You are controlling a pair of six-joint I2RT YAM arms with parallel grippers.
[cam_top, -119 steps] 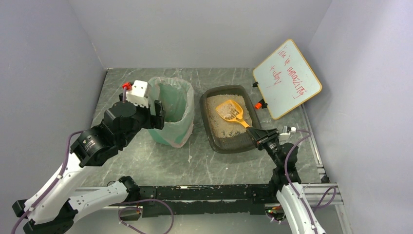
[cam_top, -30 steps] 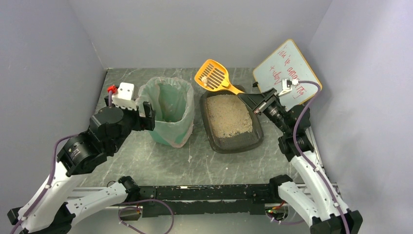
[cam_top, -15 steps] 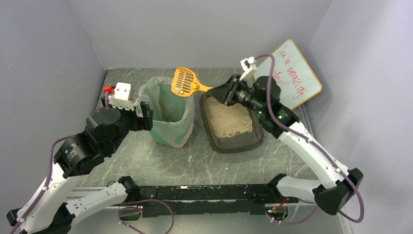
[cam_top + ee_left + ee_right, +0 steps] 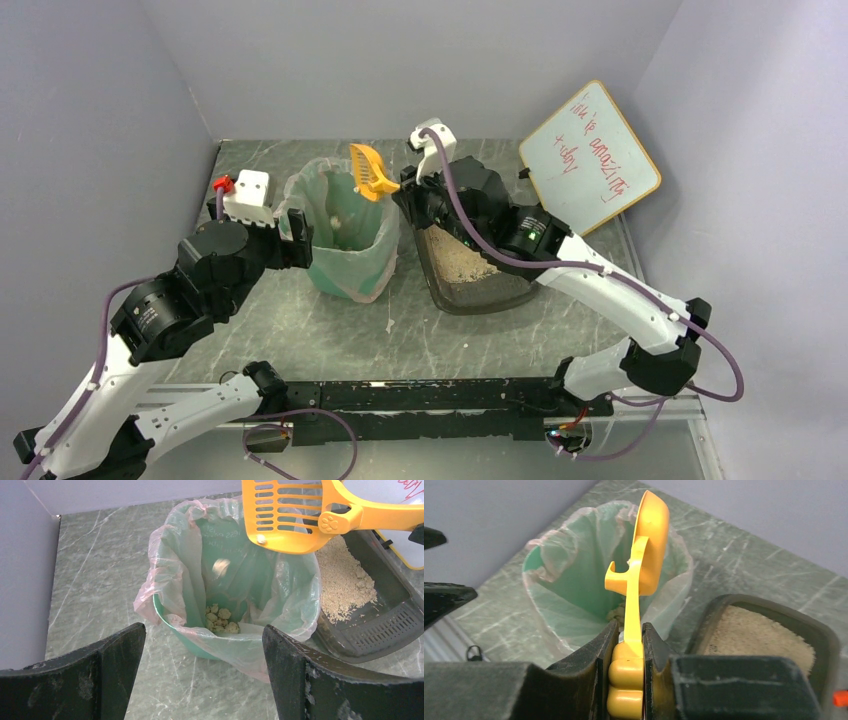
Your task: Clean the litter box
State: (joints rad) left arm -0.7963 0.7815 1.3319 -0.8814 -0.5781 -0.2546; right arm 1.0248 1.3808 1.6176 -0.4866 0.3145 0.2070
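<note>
The dark grey litter box (image 4: 505, 290) with beige litter sits right of the green bin (image 4: 345, 228); it also shows in the left wrist view (image 4: 380, 625) and the right wrist view (image 4: 824, 640). My right gripper (image 4: 408, 190) is shut on the handle of the orange slotted scoop (image 4: 370, 170), which is turned on edge over the bin's mouth (image 4: 574, 580). In the left wrist view the scoop (image 4: 295, 515) hangs above the bin (image 4: 235, 595), a clump (image 4: 220, 566) is in mid-air below it, and several clumps (image 4: 220, 620) lie at the bottom. My left gripper (image 4: 300, 235) is open and empty, left of the bin.
A small whiteboard (image 4: 590, 160) with red writing leans at the back right, behind the litter box. Grey walls close in the table on three sides. A metal rail (image 4: 400, 395) runs along the near edge.
My right arm has carried the scoop left from over the litter box to over the bin and rolled it on edge; clumps fall into the bin. The left arm has barely moved.
</note>
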